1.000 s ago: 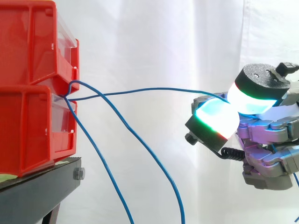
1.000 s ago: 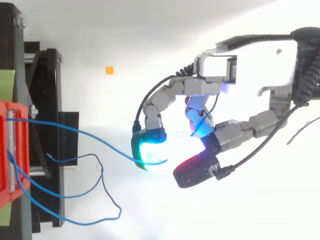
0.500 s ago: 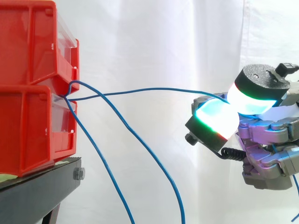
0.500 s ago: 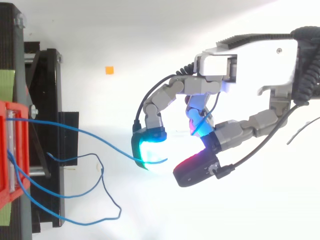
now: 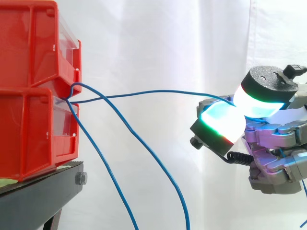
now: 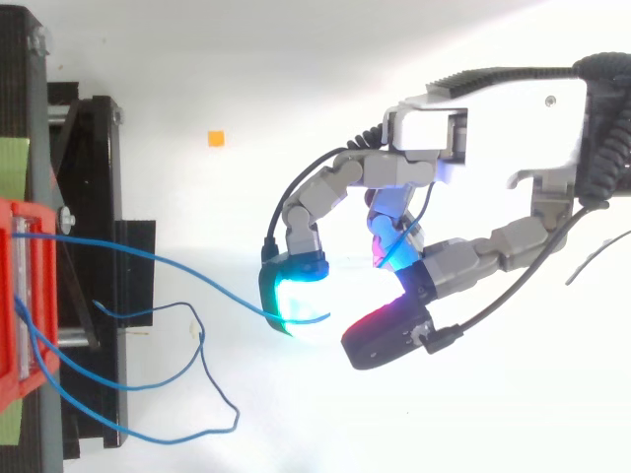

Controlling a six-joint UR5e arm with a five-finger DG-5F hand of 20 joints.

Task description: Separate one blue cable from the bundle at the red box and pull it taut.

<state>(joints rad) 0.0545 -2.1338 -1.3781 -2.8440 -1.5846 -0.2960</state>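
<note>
Nearest the side camera, two loose cables (image 5: 144, 146) are seen drooping from the bins (image 5: 29, 52) and running out of frame at the bottom. From above they're seen lying in slack loops just off the stand (image 5: 38, 196).

Next back, the hand (image 5: 276, 163) is parked well to the right of the bins, fingers curled in. The pads (image 5: 221, 122) are clamped together on one blue cable (image 5: 163, 91). That cable is led out of the gap between the upper and lower bin, where all the cables come out together. It's stretched nearly level across the open space to the hand, with a slight bow left in it, so it isn't dead straight.

Behind all that, the white curtain (image 5: 158, 38) is hung.
</note>
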